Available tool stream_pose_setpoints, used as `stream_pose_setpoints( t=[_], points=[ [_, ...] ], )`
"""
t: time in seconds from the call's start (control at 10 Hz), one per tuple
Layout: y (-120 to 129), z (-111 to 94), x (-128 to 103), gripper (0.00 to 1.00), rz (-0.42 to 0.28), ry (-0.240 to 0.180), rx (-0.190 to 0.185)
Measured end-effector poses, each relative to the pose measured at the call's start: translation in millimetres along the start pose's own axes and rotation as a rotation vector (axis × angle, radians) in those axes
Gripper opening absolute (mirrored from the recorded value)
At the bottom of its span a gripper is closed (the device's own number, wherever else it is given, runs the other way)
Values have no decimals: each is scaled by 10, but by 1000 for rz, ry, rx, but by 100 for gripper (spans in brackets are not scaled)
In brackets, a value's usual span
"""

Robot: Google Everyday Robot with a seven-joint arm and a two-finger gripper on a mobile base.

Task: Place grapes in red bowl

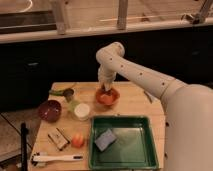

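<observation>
The red bowl (108,98) stands on the wooden table (136,103), at the back middle. My gripper (106,89) hangs straight down from the white arm, its tip well above the bowl and covering part of the bowl's back rim. The grapes do not show; most of the bowl's inside is in view in front of the gripper.
A dark maroon bowl (50,110) and a white cup (82,111) stand left of the red bowl. Behind them are a small dark cup (68,93) and a green item (58,91). In front lie an orange fruit (77,140), a snack box (59,139), a white-handled tool (55,158) and a green tray (125,118) holding a blue sponge (105,139).
</observation>
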Motion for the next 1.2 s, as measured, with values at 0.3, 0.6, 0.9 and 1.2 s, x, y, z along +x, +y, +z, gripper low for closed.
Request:
stream_pose_setpoints(
  t=[0.3,0.6,0.9,1.2],
  points=[
    [19,-17,-16,80,2,1,3],
    [17,-42,-29,80,-6,9,28],
    [17,-64,-15,80,-14,18,48],
    [5,-63,-32,80,-16,16,48]
  ],
)
